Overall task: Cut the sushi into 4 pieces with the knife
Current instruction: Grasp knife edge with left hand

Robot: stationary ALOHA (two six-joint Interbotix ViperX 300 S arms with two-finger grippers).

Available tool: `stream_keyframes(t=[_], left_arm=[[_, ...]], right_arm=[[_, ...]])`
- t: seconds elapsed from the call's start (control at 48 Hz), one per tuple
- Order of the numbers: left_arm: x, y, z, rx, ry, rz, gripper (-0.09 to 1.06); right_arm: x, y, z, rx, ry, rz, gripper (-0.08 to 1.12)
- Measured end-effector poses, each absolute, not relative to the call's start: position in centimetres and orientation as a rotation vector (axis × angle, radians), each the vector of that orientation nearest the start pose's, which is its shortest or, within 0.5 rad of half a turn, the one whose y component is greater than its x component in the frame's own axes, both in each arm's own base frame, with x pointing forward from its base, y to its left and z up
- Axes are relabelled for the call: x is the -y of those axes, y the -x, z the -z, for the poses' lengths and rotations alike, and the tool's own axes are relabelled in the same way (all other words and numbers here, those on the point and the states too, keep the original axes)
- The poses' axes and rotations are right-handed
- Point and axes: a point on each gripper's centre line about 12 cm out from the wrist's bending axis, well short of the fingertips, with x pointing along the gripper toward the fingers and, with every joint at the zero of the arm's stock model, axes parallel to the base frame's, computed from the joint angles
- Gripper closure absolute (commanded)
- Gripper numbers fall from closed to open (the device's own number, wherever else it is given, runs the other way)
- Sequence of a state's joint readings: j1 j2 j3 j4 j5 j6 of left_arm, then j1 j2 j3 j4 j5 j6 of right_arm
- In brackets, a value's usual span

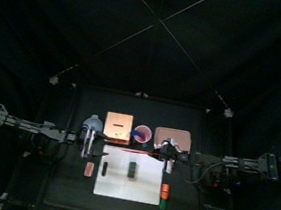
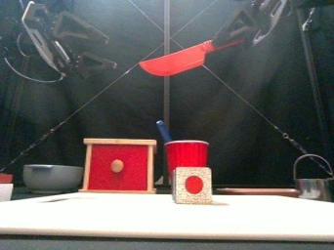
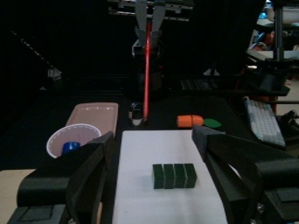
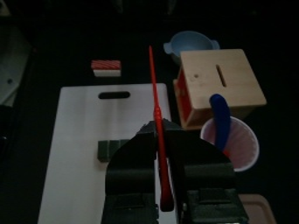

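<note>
gripping red knife (image 4: 155, 96), right fingers (image 4: 205, 175) above sushi (image 3: 176, 176)

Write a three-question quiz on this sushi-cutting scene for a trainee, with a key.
1. True or false: the red knife lies flat on the white cutting board.
2. Fill in: the red cup holds a ___ knife.
3. Where is the sushi roll? A) on the white cutting board B) inside the red cup C) stuck on the red knife's blade

Key: 1 false, the right gripper holds it up in the air; 2 blue; 3 A.
</note>
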State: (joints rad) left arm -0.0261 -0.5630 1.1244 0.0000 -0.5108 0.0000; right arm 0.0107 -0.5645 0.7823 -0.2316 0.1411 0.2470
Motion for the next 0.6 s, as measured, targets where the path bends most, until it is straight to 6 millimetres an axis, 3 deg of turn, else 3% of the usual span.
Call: stream_keyframes(t=[0.188,0.604], left_arm=[[1.1,-28.0,-24.5,-0.078,0.0,0.038,-0.04],[1.1,-33.0,-22.0,-0.215,-0.001,0.033,-0.01]], right_arm=[[-0.1,-29.4,-28.6,-0.334,-0.045,0.007,0.95],[0.0,-30.1,-27.5,-0.353,-0.047,0.008,0.95]])
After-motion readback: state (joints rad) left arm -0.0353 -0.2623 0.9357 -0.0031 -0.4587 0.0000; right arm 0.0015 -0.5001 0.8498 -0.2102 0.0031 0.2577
